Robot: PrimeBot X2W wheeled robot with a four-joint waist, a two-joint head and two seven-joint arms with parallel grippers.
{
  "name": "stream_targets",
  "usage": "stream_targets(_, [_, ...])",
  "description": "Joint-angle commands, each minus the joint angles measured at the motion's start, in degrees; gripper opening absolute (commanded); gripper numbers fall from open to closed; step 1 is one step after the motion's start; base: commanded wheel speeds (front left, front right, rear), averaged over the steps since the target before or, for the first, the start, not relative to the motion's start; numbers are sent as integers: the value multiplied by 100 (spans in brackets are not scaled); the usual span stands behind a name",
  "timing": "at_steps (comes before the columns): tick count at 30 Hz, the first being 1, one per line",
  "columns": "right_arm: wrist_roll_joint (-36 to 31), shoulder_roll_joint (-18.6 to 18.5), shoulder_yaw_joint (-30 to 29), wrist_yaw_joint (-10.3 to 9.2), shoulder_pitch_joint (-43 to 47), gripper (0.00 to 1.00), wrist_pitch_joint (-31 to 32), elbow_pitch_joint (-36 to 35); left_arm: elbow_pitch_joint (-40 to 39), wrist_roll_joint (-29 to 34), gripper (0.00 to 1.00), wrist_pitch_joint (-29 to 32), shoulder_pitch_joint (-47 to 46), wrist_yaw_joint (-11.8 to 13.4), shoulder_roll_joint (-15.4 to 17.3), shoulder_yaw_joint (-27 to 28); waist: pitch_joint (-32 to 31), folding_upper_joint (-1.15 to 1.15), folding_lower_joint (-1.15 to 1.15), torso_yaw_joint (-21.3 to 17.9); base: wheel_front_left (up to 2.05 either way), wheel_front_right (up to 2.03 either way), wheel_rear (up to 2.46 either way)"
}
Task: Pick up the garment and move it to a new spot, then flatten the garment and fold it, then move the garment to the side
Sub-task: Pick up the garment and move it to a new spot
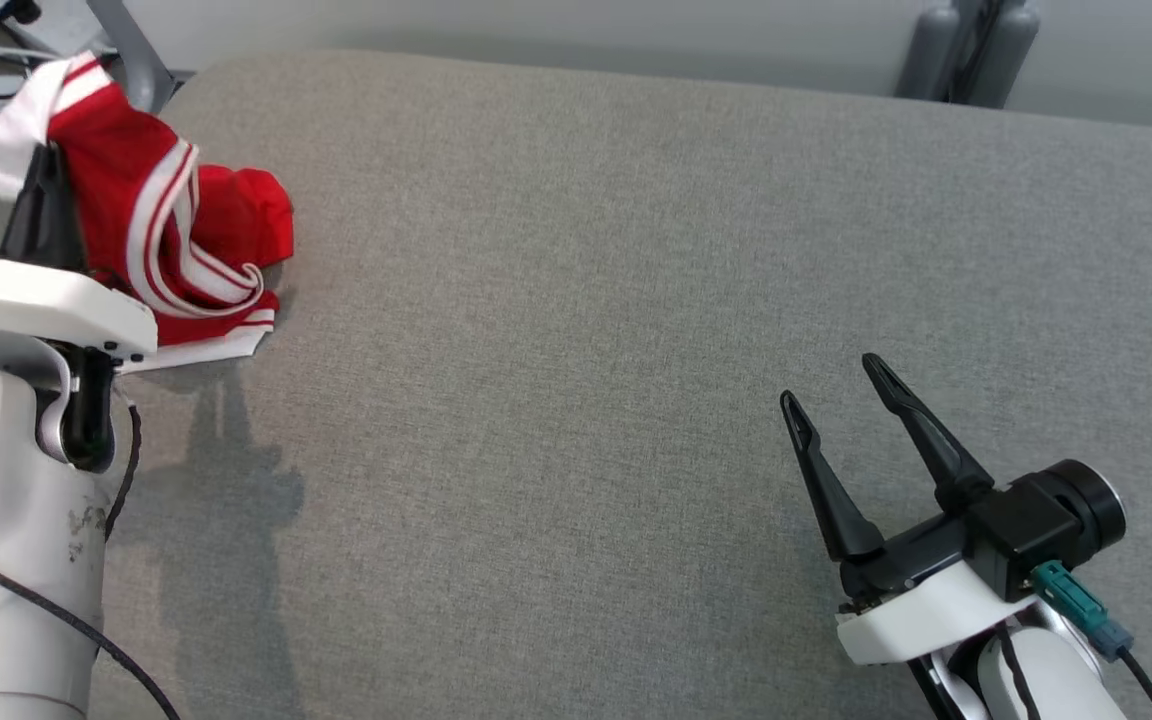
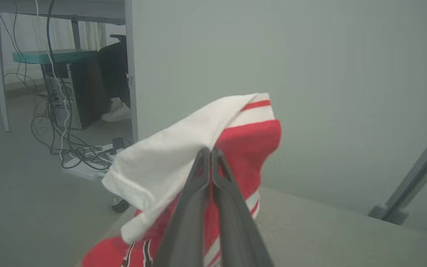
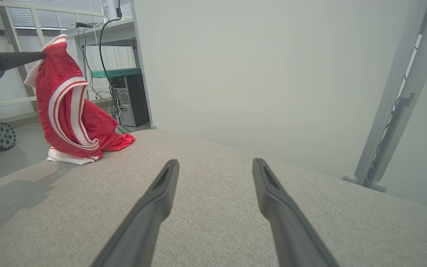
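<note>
garment (image 1: pixel 186 240) far left, on table (image 1: pixel 636 300) edge

1. The crumpled red cloth garment (image 1: pixel 226 215) is bright red, with curving white stripes running along it. A broad white band at its upper edge carries one thin red stripe.
2. The wide woven-fabric table surface (image 1: pixel 636 300) is an even, flecked grey, darker where shadows fall.
3. The left gripper (image 2: pixel 210 150) and the right gripper (image 1: pixel 829 380) have matt dark grey to black fingers and glossy white housings.
4. The small plastic plug (image 1: pixel 1076 600) at the right wrist is teal.
5. The smooth back wall (image 3: pixel 272 74) is pale grey-green.
</note>
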Motion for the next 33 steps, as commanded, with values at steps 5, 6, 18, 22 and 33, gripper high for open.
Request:
stream_targets(5, [85,65,-29,-4,130,100,-123,127,-1351,-250,0,-51,385,-92,-123,252,-517,0,0,-81,0,0,0])
stream_targets(6, [99,78,-32,-4,143,100,-141,143,-1615,-295,0,-49,466,-98,-139,276,-579,0,0,-103,0,0,0])
stream_targets(18, [192,200,-107,-4,258,100,-267,284,-3861,-1100,0,868,862,-55,-415,221,-1006,0,0,-560,0,0,0])
stream_targets(22, [206,214,-180,-4,255,100,-297,288,-4541,-1254,0,1353,918,100,-549,61,-1044,0,0,-840,0,0,0])
stream_targets(33, [389,222,-345,-4,235,100,-307,160,-5520,-1567,0,2014,710,449,-955,-569,-1074,0,0,-1450,0,0,0])
